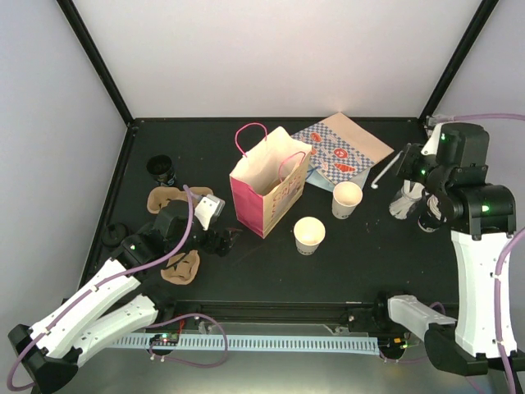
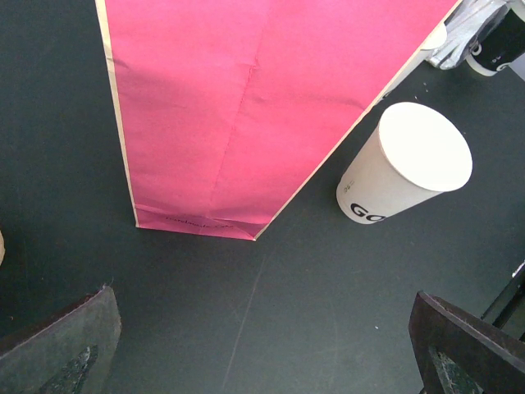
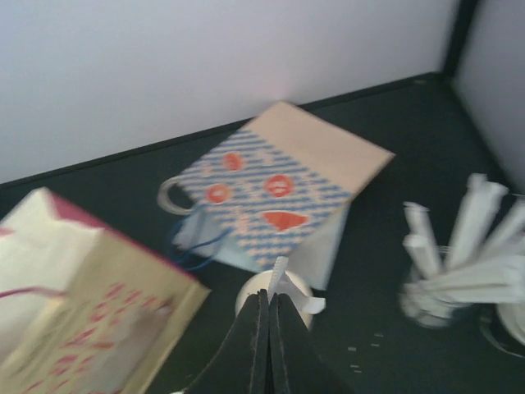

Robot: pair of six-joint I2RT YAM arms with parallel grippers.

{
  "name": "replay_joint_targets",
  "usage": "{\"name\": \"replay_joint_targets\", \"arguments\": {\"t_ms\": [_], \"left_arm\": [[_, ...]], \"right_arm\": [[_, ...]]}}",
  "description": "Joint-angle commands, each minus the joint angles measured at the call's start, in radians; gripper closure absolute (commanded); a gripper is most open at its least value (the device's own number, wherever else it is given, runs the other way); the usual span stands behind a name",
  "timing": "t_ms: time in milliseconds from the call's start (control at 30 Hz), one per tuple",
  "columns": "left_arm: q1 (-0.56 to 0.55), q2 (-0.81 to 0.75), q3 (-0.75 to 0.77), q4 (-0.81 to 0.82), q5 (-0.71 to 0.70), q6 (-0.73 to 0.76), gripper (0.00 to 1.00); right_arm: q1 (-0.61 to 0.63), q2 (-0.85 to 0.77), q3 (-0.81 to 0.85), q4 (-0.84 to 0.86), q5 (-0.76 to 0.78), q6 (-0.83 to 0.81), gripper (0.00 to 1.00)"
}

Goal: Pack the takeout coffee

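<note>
Coffee cup (image 1: 309,235) is stood upright, just beside near corner of pink bag (image 1: 261,201). From left gripper (image 2: 262,300), wide open and empty, cup is seen ahead and rightward; left arm (image 1: 107,287) is judged nearer. Right gripper (image 3: 269,300) is closed.

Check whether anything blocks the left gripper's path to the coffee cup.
Partly. The pink bag stands straight ahead of the open left gripper, with its bottom corner nearest. The cup sits just right of that corner, with only bare table before it, so a path veering right looks clear.
</note>
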Motion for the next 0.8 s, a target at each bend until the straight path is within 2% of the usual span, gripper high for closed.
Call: {"name": "replay_joint_targets", "arguments": {"t_ms": [0,400,767], "left_arm": [[0.006,0.001,0.007,0.000,-0.005,0.015,0.01],[0.006,0.000,0.006,-0.001,-0.009,0.015,0.01],[0.007,0.004,0.006,-0.001,-0.011,0.017,0.01]], "right_arm": [[0.001,0.019,-0.028,-0.034,0.355,0.033,0.99],[0.000,0.087,-0.100,0.059,0.601,0.095,0.99],[-0.017,0.113,-0.233,0.156,0.643,0.131,0.99]]}}
